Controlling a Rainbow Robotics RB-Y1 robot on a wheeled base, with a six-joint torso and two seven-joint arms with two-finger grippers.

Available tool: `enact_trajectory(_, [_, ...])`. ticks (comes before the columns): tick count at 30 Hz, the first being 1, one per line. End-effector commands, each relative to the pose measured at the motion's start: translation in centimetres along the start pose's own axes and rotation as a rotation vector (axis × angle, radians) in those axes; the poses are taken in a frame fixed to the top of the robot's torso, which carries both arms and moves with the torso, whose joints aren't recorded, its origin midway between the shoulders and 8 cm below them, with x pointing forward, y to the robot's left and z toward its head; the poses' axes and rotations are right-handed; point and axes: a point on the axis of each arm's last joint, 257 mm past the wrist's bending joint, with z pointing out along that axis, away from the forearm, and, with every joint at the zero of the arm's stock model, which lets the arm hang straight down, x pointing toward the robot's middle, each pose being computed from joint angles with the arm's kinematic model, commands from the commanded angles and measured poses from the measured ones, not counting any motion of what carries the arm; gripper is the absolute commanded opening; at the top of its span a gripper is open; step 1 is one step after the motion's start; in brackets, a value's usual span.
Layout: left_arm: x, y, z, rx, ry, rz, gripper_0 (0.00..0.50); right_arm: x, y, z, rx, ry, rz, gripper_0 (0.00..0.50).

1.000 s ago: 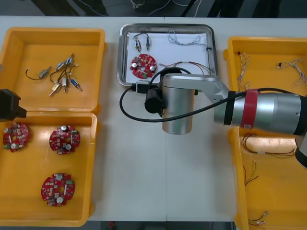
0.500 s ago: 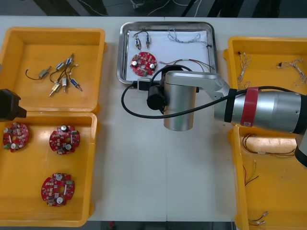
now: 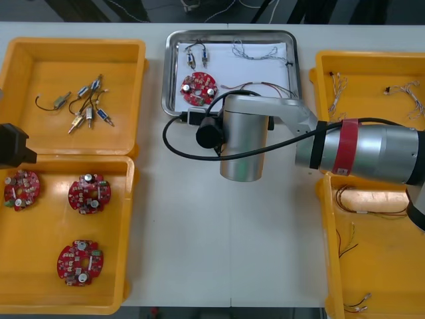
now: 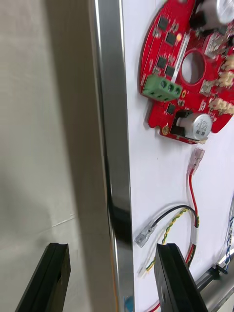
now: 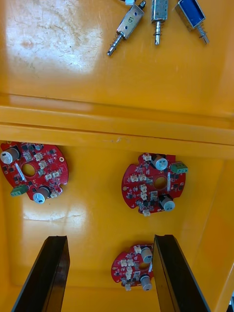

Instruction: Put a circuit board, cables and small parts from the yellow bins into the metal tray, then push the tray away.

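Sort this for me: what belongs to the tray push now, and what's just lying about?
In the job: metal tray; its circuit board, cables and small metal parts; right gripper, open, straddling the tray's near rim.
Lying about: three spare boards, spare metal parts and spare cables in the yellow bins; left gripper, open, parked above the left bins.

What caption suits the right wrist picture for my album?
Right tool, open, straddles the metal tray rim; inside lie a red circuit board and a red and yellow cable.
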Motion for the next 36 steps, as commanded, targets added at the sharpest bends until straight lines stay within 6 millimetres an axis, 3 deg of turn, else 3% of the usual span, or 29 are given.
enact_trajectory(1, [0.1,0.6,-0.5,-0.012,-0.017,0.068,0.500,-2.8,-2.1,-3.5,0.011,-0.055,-0.006,0.500])
enact_trajectory(11, [0.1,0.6,-0.5,-0.012,-0.017,0.068,0.500,-1.9,-0.4,-8.0,-0.050,-0.025,0.031,0.500])
enact_trajectory(25, [0.1,0.6,-0.5,-0.012,-0.017,0.068,0.500,5.4,2.3,-13.4,-0.193,0.083,0.213,0.500])
enact_trajectory(30, [0.1,0.6,-0.5,-0.012,-0.017,0.068,0.500,8.5,2.3,-14.9,-0.244,0.144,0.343,0.500])
enact_trajectory(36, [0.1,0.6,-0.5,-0.012,-0.017,0.068,0.500,9.4,0.6,-16.1,-0.236,0.089,0.483,0.500])
